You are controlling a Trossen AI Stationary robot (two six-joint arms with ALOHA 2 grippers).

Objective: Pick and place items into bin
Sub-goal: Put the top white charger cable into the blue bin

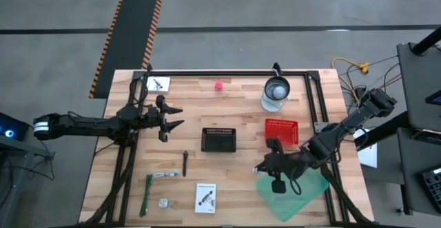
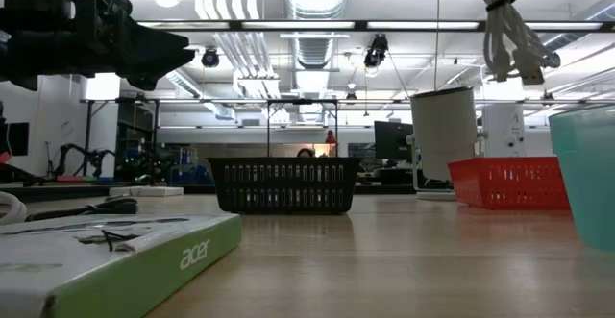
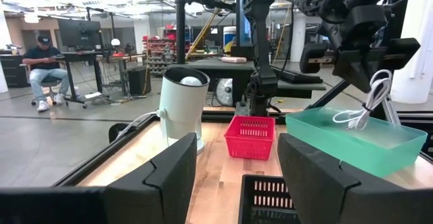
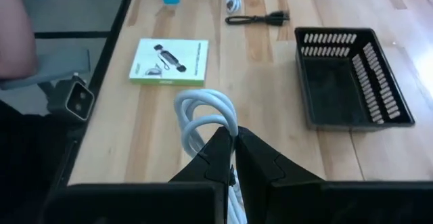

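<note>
My right gripper (image 1: 265, 167) is shut on a coiled white cable (image 3: 367, 101) and hovers at the far-left corner of the translucent green bin (image 1: 295, 192). My left gripper (image 1: 171, 118) waits open over the table's left side, with nothing between its fingers. Loose on the wood lie a pink cube (image 1: 218, 85), a white card (image 1: 158, 84) at the far left, a white Acer box near the front edge, a bundled black cable and a green strip (image 1: 148, 193). My right gripper (image 4: 235, 143) pinches the cable's bundled strands between its two fingers, just below a loop (image 4: 215, 116) that stands up past the fingertips. The fingers slant downward. The rest of the coil (image 2: 509, 39) hangs below the gripper, slack and clear of the table and the bin.
A black mesh basket (image 1: 218, 139) stands mid-table and a red basket (image 1: 281, 130) to its right. A white lamp (image 1: 275, 94) is at the far right. Two small pale items (image 1: 164, 202) lie by the green strip. A person sits in the room beyond (image 3: 42, 65).
</note>
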